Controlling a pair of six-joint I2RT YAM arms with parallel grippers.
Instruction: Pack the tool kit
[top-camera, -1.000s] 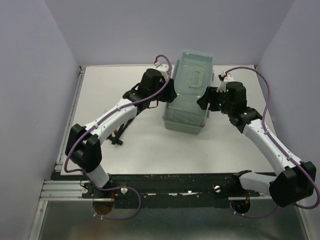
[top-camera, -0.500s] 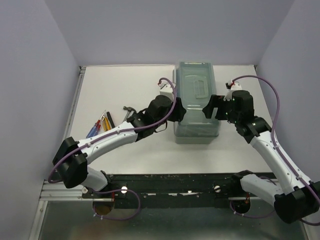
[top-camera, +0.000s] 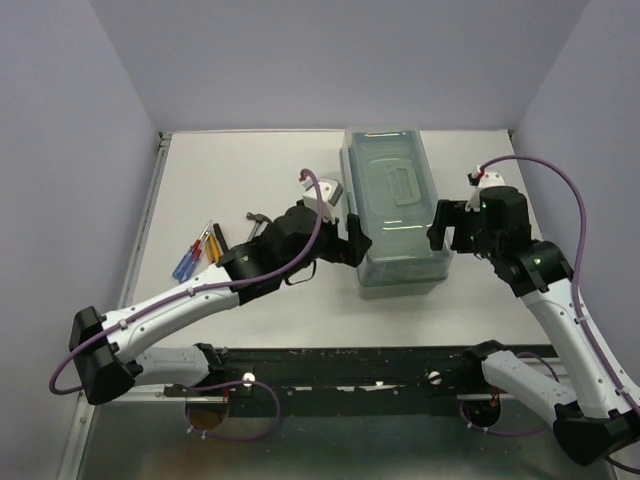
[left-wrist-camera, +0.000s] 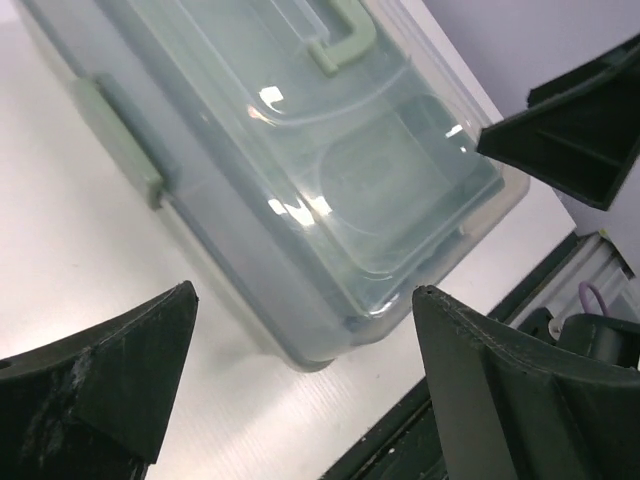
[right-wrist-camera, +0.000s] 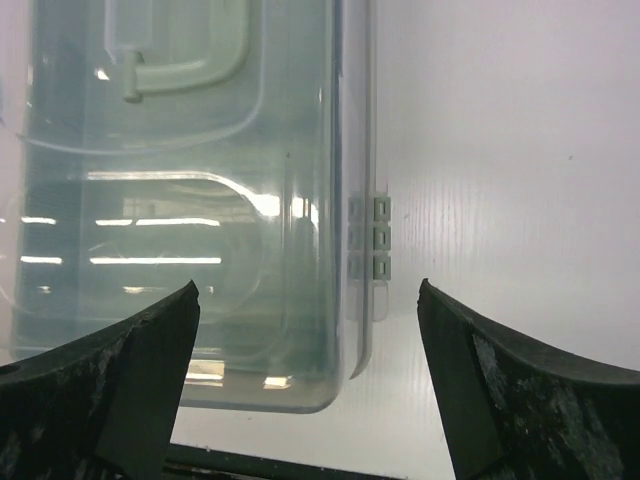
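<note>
Tool box (top-camera: 395, 200): a translucent, green-tinted plastic case stands on the white table (top-camera: 260, 170), right of centre, long axis running away from the arm bases. The lid is on. The carry handle (top-camera: 400, 183) lies flat in the lid's recess. The left wrist view shows a latch (left-wrist-camera: 120, 140) on the side wall of the box (left-wrist-camera: 330, 170). The right wrist view shows a small hinge (right-wrist-camera: 368, 238) on the opposite edge of the box (right-wrist-camera: 180, 180).

Left gripper (top-camera: 357, 243): positioned at the box's left wall near the near corner. Its wrist view shows the left gripper (left-wrist-camera: 300, 300) spread wide with nothing between the jaws. Contact with the wall cannot be confirmed.

Right gripper (top-camera: 437, 226): positioned just beside the box's right wall. The right gripper (right-wrist-camera: 307, 290) is likewise spread wide and holds nothing.

Loose items: several screwdrivers (top-camera: 197, 252) with blue, red and orange handles lie together on the table, well left of the box. A small hammer lies near them.
</note>
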